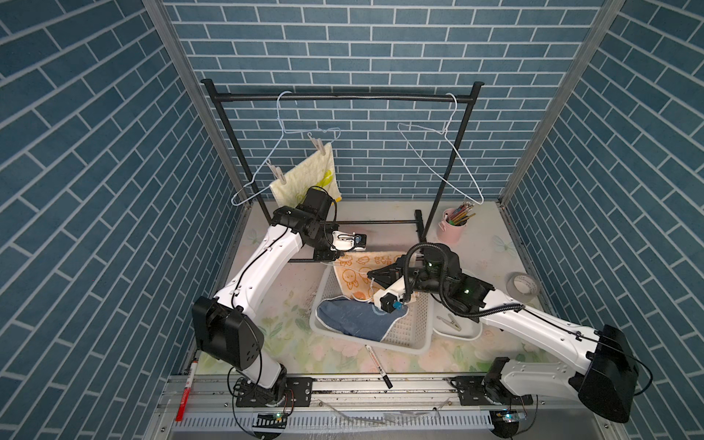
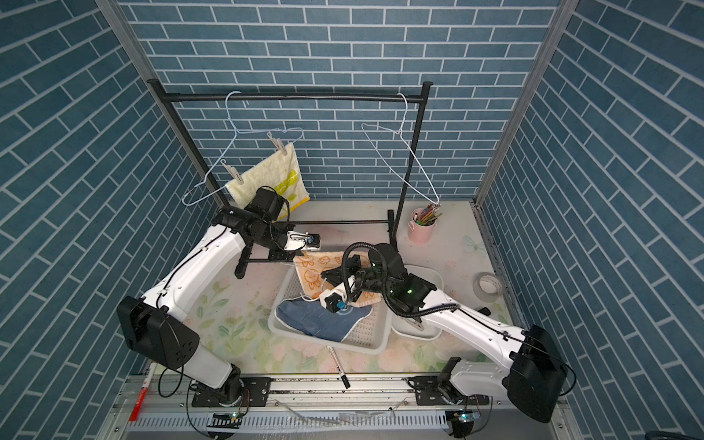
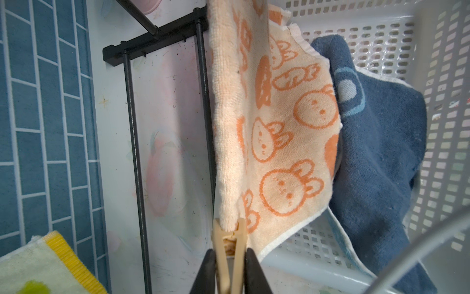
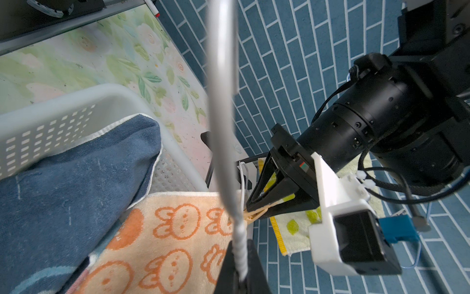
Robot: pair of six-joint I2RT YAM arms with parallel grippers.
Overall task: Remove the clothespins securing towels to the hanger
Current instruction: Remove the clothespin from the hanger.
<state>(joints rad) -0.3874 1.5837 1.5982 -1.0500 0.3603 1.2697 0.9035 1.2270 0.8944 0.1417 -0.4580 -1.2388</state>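
The left claw [image 3: 230, 254] is clenched on the 2 tail legs of a tan wooden clothespin [image 3: 230, 236]. Its mouth bites a folded edge of the orange-cream towel [image 3: 279, 127], looped terry printed with rabbit faces. The right claw [image 4: 240, 257] is clamped on the twisted white wire neck of a hanger [image 4: 221, 101].

In a top view, at 6 o'clock from that towel, the blue towel [image 1: 354, 322] lies crumpled in the perforated white plastic basket [image 1: 417, 327]. At 11 o'clock, the yellow towel [image 1: 304, 179] hangs from a second wire hanger [image 1: 284, 131], pinned by an upper clothespin [image 1: 318, 146] and a lower clothespin [image 1: 277, 174].
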